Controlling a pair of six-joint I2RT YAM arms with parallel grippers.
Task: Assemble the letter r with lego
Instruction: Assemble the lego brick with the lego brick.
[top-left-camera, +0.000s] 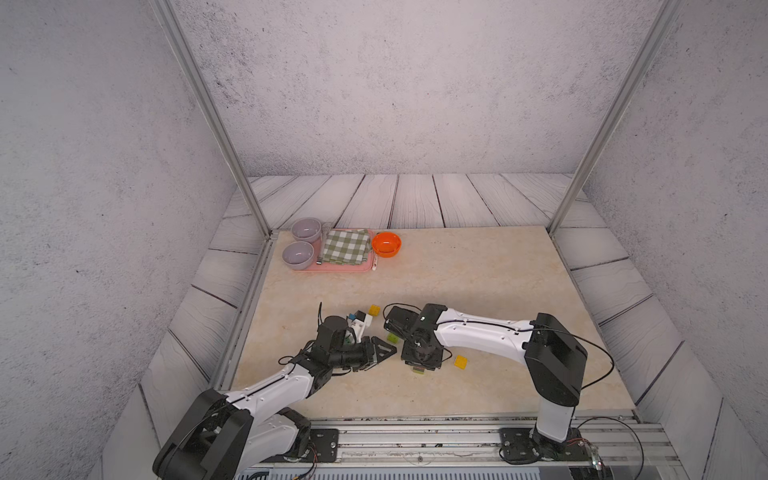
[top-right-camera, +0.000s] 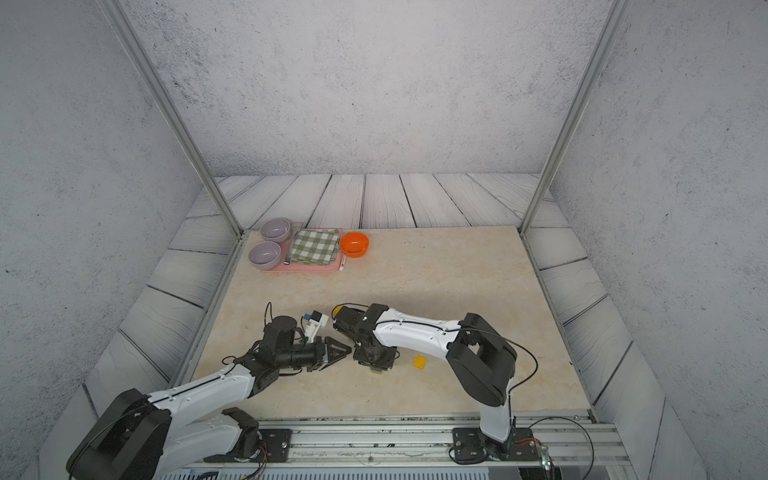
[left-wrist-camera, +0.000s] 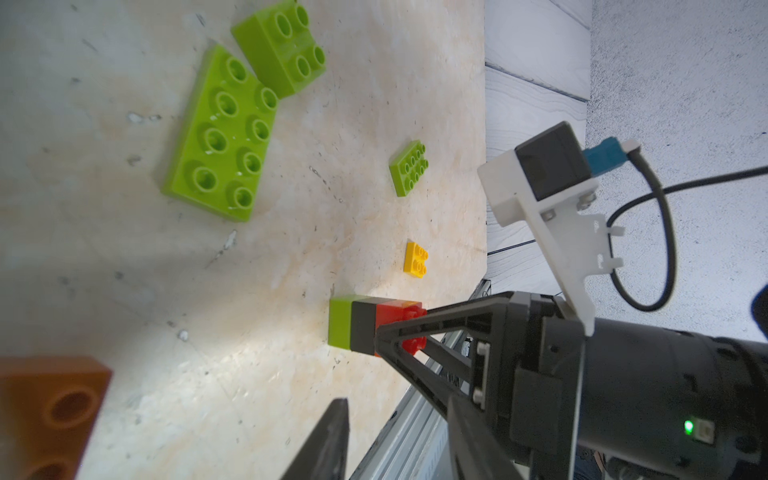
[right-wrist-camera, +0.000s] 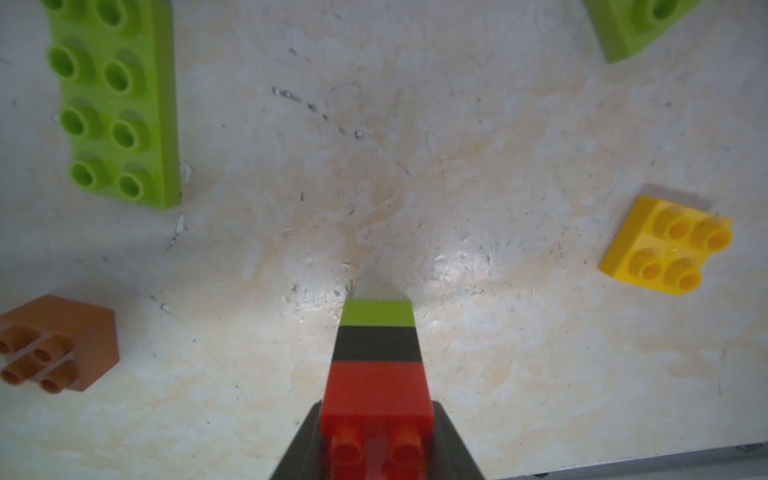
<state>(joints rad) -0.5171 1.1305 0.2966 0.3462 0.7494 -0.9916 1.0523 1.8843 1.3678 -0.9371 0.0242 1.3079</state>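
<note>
Pinching a three-brick stack (right-wrist-camera: 378, 357) by its red end, the right claw (right-wrist-camera: 376, 411) points it at the table (right-wrist-camera: 457, 166). The stack is lime at the far end, black in the middle, with red studs toward the wrist. A long lime brick (right-wrist-camera: 116, 104), a yellow brick (right-wrist-camera: 665, 245) and a brown brick (right-wrist-camera: 62, 345) lie loose around it. The left claw (top-left-camera: 380, 352) is partly spread.

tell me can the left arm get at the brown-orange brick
Probably yes: the brown-orange brick lies close to the left gripper, with only bare table between them in the left wrist view. The right gripper, shut on the brick stack, stands clear of it.
</note>
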